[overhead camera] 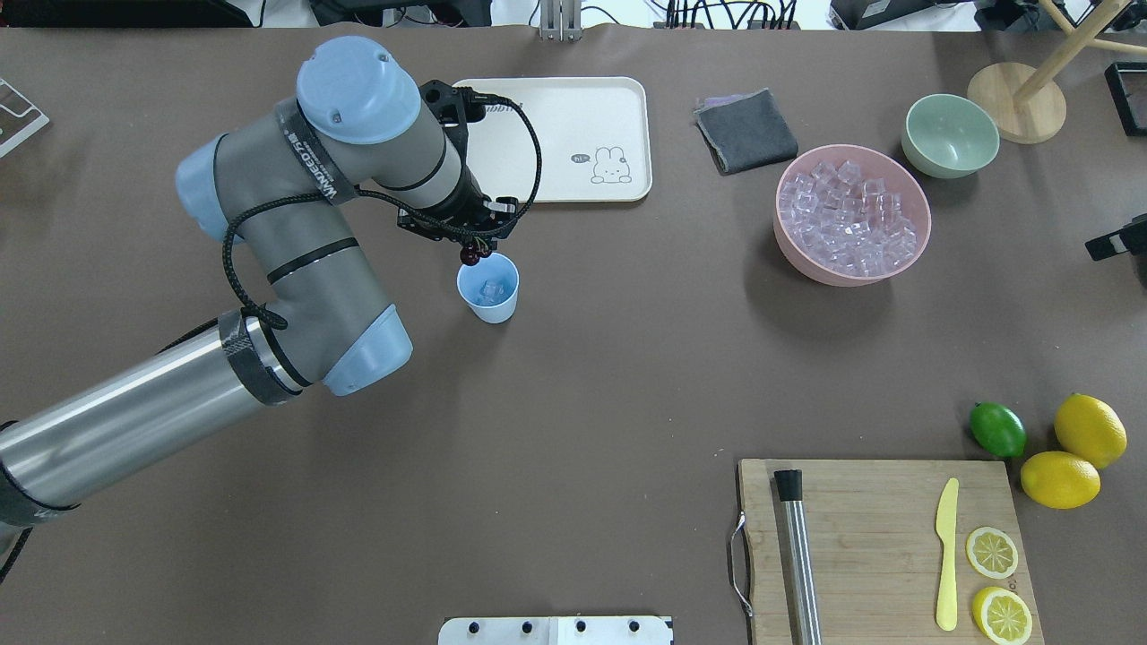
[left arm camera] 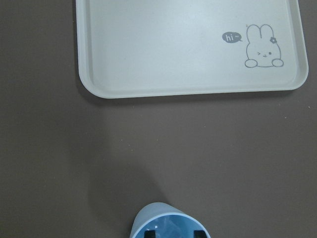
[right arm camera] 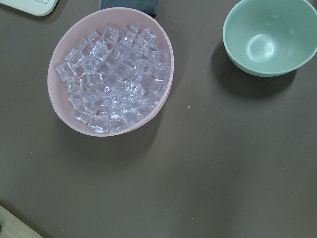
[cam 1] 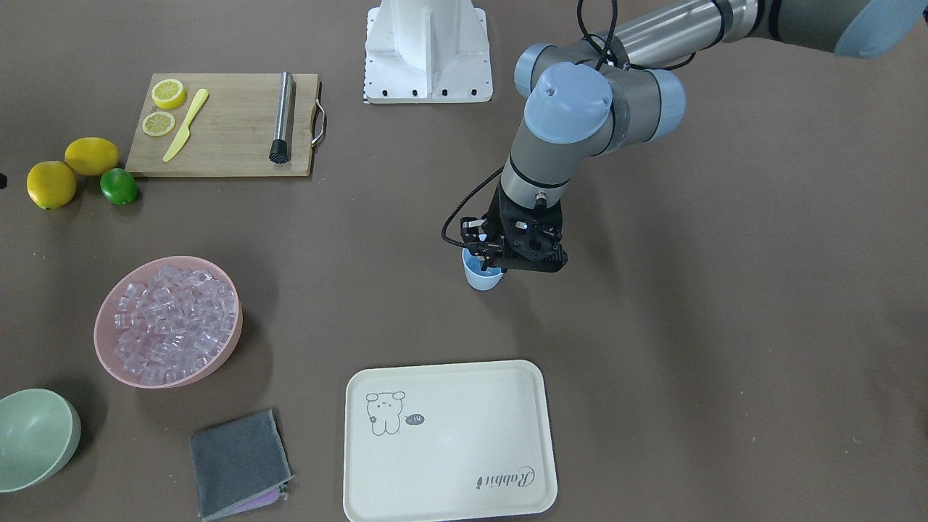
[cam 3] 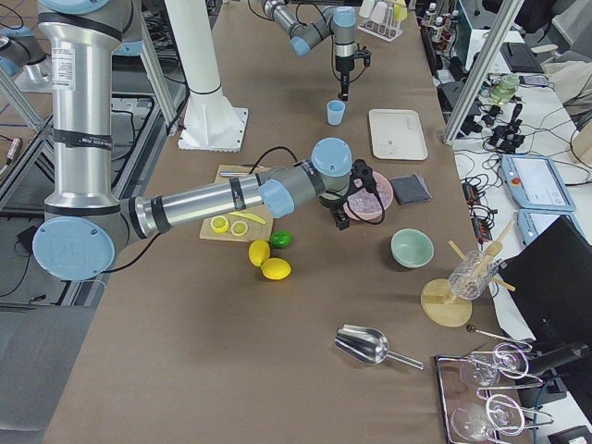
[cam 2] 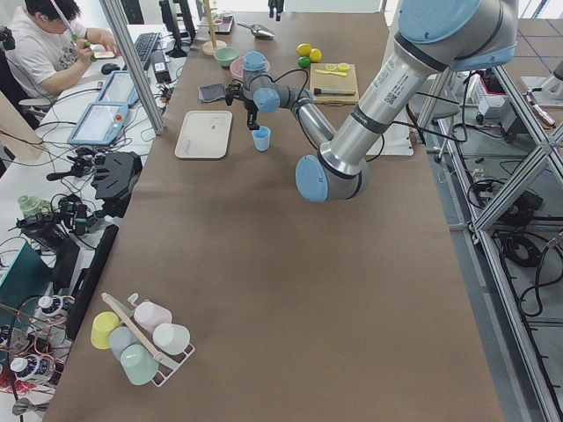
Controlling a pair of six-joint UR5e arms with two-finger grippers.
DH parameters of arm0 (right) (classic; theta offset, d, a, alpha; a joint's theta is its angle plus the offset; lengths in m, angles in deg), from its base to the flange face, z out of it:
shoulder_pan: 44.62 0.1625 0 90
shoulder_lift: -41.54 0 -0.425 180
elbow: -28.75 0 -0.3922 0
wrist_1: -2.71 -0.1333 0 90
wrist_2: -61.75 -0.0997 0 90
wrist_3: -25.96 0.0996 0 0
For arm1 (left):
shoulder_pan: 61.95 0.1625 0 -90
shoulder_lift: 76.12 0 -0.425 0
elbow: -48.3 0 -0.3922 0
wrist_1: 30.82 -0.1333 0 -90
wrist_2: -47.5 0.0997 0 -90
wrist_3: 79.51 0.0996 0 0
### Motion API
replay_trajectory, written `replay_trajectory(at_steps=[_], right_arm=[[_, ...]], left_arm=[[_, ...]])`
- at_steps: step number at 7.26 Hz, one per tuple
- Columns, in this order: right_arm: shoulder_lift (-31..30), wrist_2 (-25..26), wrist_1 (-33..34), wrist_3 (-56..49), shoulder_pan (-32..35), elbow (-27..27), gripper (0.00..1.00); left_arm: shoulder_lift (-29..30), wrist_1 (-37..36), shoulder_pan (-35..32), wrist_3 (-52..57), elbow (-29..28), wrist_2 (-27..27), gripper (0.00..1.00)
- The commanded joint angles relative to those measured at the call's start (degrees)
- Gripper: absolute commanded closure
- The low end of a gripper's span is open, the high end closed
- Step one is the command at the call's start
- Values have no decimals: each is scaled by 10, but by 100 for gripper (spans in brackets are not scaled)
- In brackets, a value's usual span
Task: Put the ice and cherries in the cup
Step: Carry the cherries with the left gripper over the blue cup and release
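Note:
The light-blue cup (overhead camera: 488,291) stands on the brown table with one ice cube (overhead camera: 492,288) inside. My left gripper (overhead camera: 470,242) hangs just above its far rim, shut on the stem of the dark cherries (overhead camera: 472,254), which dangle over the rim. The cup also shows at the bottom of the left wrist view (left arm camera: 168,223). The rest of the ice (overhead camera: 847,215) fills the pink bowl (overhead camera: 923,235), also in the right wrist view (right arm camera: 111,79). My right gripper (cam 3: 342,217) hovers high near that bowl; I cannot tell whether it is open or shut.
A cream tray (overhead camera: 556,134) lies just beyond the cup. A grey cloth (overhead camera: 745,130) and a pale green bowl (overhead camera: 950,134) sit near the pink bowl. A cutting board (overhead camera: 878,528) with muddler, knife and lemon slices, a lime (overhead camera: 997,429) and lemons lie near right.

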Motion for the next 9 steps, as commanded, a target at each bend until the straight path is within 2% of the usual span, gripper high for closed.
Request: replay_trajectory(at_steps=[1, 3, 4, 5, 6, 7, 9], right_arm=[[-17, 0, -19, -3, 0, 1, 7], [-41, -7, -53, -3, 2, 1, 6], [-47, -7, -58, -3, 2, 0, 6], [-49, -5, -58, -4, 1, 1, 6], [-49, -2, -58, -4, 1, 2, 6], [-48, -1, -58, -4, 1, 2, 6], [-49, 0, -58, -3, 1, 1, 6]], left_arm=[[-9, 4, 26, -1, -3, 21, 100], [-9, 5, 34, -19, -2, 29, 100], [-9, 8, 34, -17, -2, 29, 96], [-9, 18, 34, -14, -3, 31, 51], [-9, 18, 33, -5, -3, 31, 34], [-10, 17, 31, 1, -1, 31, 4], [-11, 13, 7, 1, 14, 30, 3]])
